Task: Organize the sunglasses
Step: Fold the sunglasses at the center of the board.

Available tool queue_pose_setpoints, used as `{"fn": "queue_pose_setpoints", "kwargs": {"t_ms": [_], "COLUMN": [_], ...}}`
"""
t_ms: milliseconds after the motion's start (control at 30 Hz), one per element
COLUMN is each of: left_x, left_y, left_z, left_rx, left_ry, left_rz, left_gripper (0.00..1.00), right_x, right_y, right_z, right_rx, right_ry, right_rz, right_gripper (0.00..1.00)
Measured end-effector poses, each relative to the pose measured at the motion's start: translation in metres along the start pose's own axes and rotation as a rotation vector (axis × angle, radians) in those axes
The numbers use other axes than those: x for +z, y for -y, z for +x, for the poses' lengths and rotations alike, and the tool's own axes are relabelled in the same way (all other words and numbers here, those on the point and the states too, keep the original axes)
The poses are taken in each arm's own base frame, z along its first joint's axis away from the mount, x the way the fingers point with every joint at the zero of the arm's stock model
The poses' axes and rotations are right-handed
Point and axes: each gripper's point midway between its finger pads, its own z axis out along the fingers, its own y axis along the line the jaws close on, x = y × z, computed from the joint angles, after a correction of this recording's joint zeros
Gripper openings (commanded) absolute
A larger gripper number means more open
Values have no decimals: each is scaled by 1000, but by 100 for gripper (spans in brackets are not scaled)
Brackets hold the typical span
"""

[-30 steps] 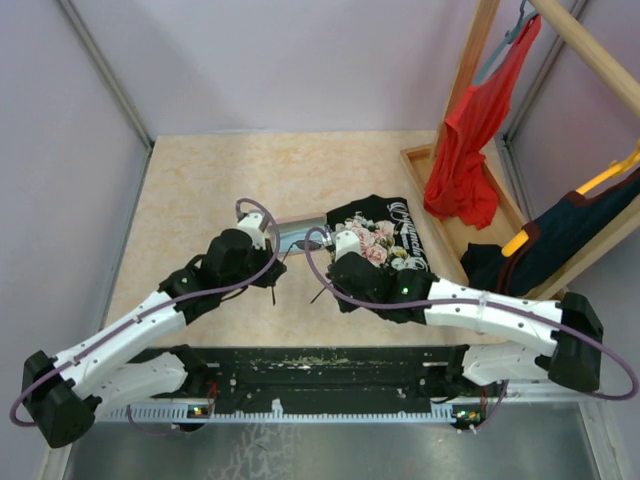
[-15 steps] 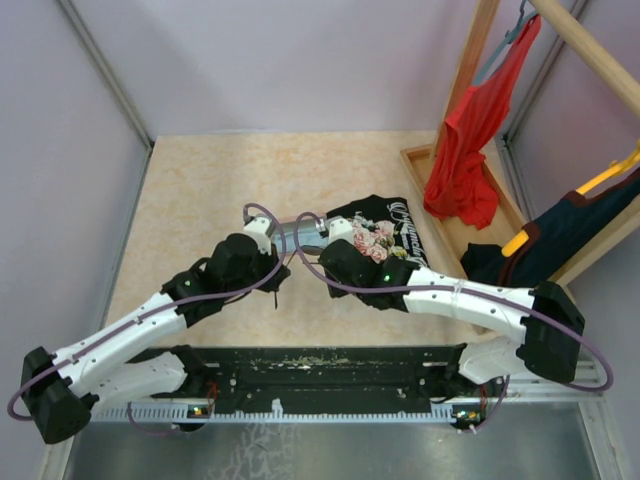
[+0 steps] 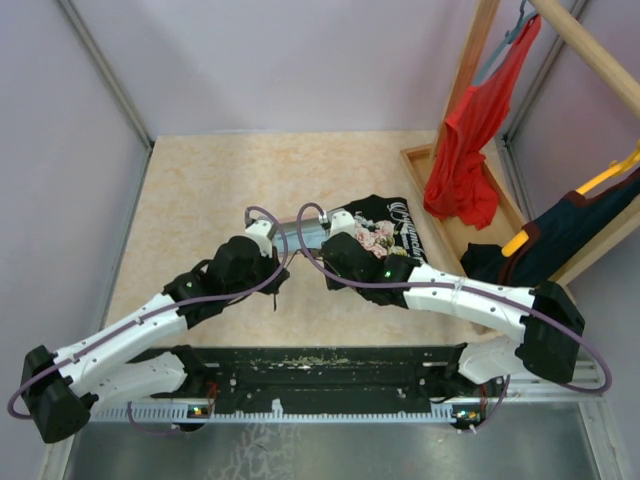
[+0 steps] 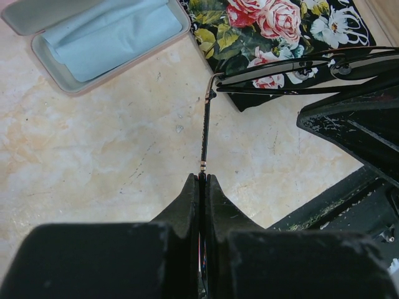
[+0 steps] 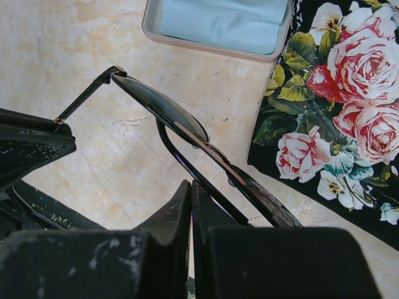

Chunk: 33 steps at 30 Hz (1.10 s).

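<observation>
The pink case [image 4: 37, 14] lies open on the counter [image 4: 93, 149] at the upper left of the left wrist view, lid flung back. Inside it is one thing, a light-blue cloth [image 4: 112, 31] spread across the tray. The sunglasses [image 4: 274, 70] are outside the case, up at the right of that view over the edge of a black rose-print fabric [image 4: 274, 18].

Now the arms. In the top view the left arm [image 3: 150, 320] reaches in from the lower left and the right arm [image 3: 470, 300] from the lower right. Their wrists come nearly together mid-frame, just below the case.

The left end effector [image 4: 201, 187] is pinched tight on the tip of one slim arm of the sunglasses, which runs straight up out of its fingers to the hinge.

In the right wrist view the right end effector [image 5: 191, 190] has its fingers pressed together. The other arm of the frame slants past just beside its right finger [image 5: 218, 215], and whether it is actually nipped cannot be told. The dark lenses sit tilted, slanting from upper left to lower right.
</observation>
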Motion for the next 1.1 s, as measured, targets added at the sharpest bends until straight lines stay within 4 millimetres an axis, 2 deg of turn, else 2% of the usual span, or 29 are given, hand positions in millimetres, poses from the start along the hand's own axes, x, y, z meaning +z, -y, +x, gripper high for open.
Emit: {"fn": "queue_pose_setpoints", "kwargs": {"t_ms": [67, 200, 333, 433, 500, 567, 667, 767, 900, 1100], "left_x": [0, 2, 8, 12, 13, 15, 16, 17, 17, 16], "left_y": [-1, -4, -9, -12, -12, -12, -6, 6, 21, 30], "left_z": [-1, 1, 8, 12, 13, 15, 15, 13, 12, 16], "left_rx": [3, 10, 22, 32, 42, 58, 97, 144, 191, 238], "left_ry": [3, -1, -32, -47, -55, -62, -70, -72, -75, -81], "left_rz": [-5, -23, -48, -61, -64, -61, -47, -17, 20, 51], "left_gripper": [0, 0, 0, 0, 0, 0, 0, 0, 0, 0], "right_x": [0, -3, -27, -56, -72, -81, -83, -76, -61, -51], "right_y": [-1, -13, -26, -20, -12, 7, 31, 32, 28, 28], "right_z": [0, 5, 3, -13, -34, -62, -78, -70, -45, -23], "right_rx": [-4, -62, -120, -131, -115, -80, -70, -126, -197, -263], "right_ry": [0, -37, -48, -7, 25, 65, 63, -23, -150, -251], "right_rz": [-5, -92, -220, -243, -235, -204, -157, -172, -208, -243], "right_gripper": [0, 11, 20, 25, 28, 31, 38, 38, 38, 35]}}
